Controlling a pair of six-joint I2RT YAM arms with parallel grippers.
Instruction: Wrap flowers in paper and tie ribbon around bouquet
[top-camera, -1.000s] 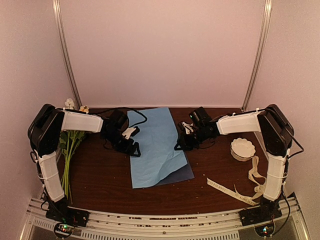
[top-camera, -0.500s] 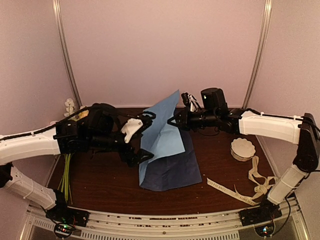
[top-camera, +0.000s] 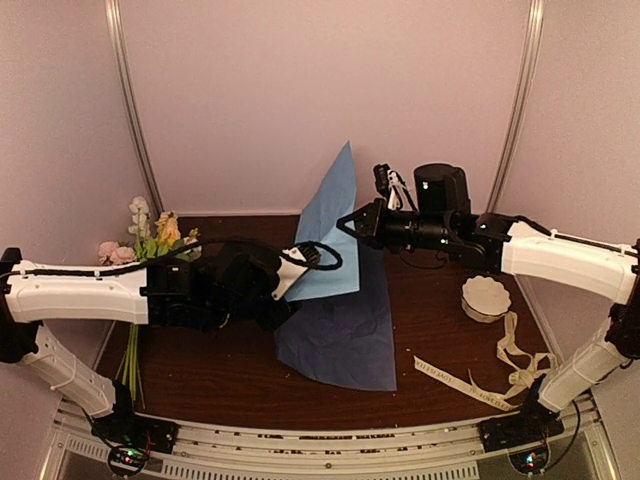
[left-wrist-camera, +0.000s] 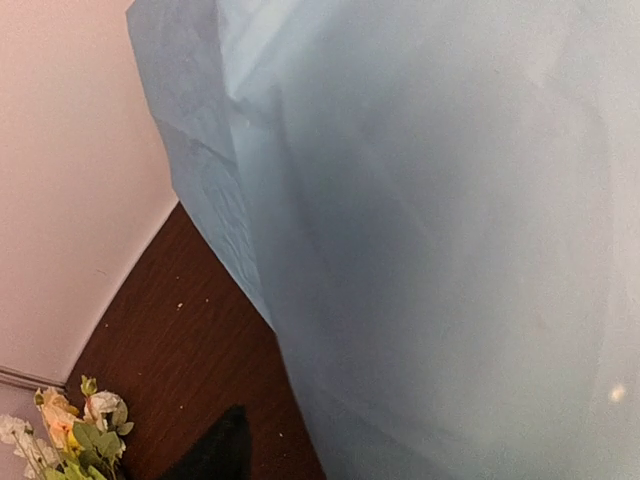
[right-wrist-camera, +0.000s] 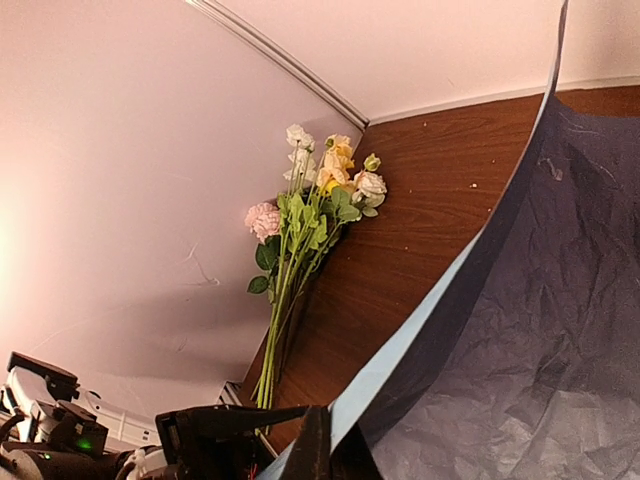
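A second ago the paper (top-camera: 340, 330) lay flat with a gripper at each of its side edges. Now the right gripper (top-camera: 352, 222) has hoisted one edge well up, so the sheet stands in a tall peak. Its light blue face is turned toward the left arm and its navy face spills down onto the table. The right wrist view shows that gripper's fingers pressed together on the sheet's edge. The left gripper (top-camera: 300, 262) is against the paper's light blue face. Paper fills most of its own camera's view, and its fingers are apart, not pinching. The flowers (top-camera: 150, 235) lie well to the left of the paper, and the ribbon (top-camera: 465, 382) lies to its right. Judging by this, the sheet is being turned or repositioned, and wrapping has not begun.
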